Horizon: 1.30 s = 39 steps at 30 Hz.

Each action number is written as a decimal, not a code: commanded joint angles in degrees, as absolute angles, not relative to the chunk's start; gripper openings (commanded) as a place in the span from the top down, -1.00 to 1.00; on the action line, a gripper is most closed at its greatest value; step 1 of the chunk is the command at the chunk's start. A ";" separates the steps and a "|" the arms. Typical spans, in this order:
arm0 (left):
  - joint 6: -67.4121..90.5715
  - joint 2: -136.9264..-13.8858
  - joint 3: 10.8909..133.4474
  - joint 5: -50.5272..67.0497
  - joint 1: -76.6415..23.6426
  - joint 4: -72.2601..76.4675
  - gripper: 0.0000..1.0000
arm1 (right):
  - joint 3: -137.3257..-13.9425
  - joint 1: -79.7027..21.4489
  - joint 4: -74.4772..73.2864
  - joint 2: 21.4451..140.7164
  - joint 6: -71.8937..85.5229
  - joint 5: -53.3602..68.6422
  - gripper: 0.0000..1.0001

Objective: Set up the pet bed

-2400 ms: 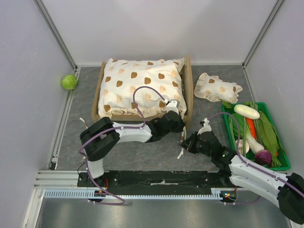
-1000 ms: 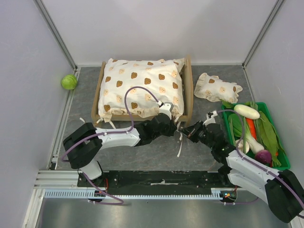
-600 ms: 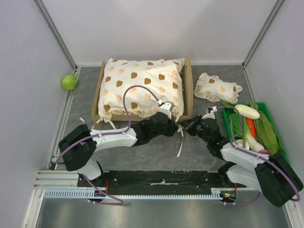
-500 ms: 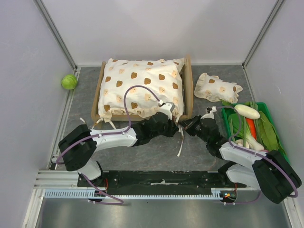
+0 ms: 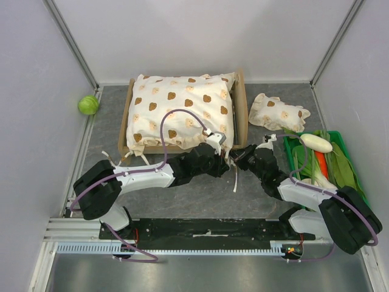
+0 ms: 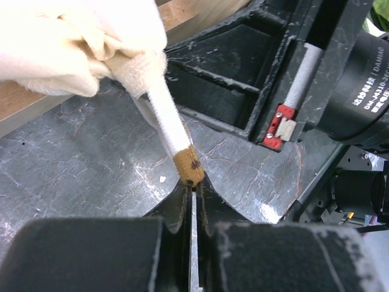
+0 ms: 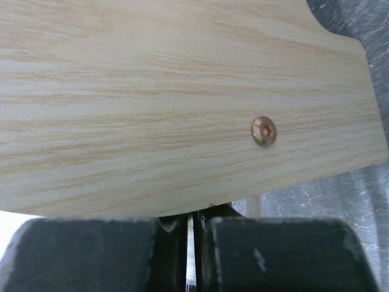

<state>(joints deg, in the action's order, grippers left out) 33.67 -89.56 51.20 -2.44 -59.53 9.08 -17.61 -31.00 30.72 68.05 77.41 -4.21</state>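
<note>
Fingers of the left gripper [image 6: 193, 193] pinch the brown tip of a white tie cord [image 6: 167, 125], low in the centre of the frame. Just to its right, the right gripper [image 7: 189, 224] is closed too, perhaps on a white strip, against the wooden side of the pet bed [image 7: 182, 91]. The bed sits at upper centre under a bear-print cushion [image 5: 182, 112], with a frilled pillow [image 5: 278, 111] to its right.

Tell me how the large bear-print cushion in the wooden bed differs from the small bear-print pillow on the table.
The cushion is much larger than the pillow. The cushion fills the pet bed, while the pillow lies on the table right of it, apart from the frame. The cushion has tie straps at its near corners; the pillow shows none, only a frilled edge. Both are cream fabric with brown bear prints.
</note>
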 commanded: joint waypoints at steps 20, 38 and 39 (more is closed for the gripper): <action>34.80 -91.15 56.34 -2.72 -59.24 5.53 0.03 | -21.45 -34.89 20.13 66.62 69.43 -8.26 0.85; 34.80 -81.47 46.15 -7.65 -59.15 7.82 -0.06 | -22.06 -34.89 21.88 70.49 68.38 -5.80 0.85; 34.89 -82.34 45.97 -7.39 -59.15 7.91 0.02 | -22.06 -34.89 21.97 70.49 68.38 -5.71 0.85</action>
<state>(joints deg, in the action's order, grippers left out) 33.85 -82.24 47.64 -5.04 -59.35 5.41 -21.04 -34.68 20.05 70.35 69.32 -6.02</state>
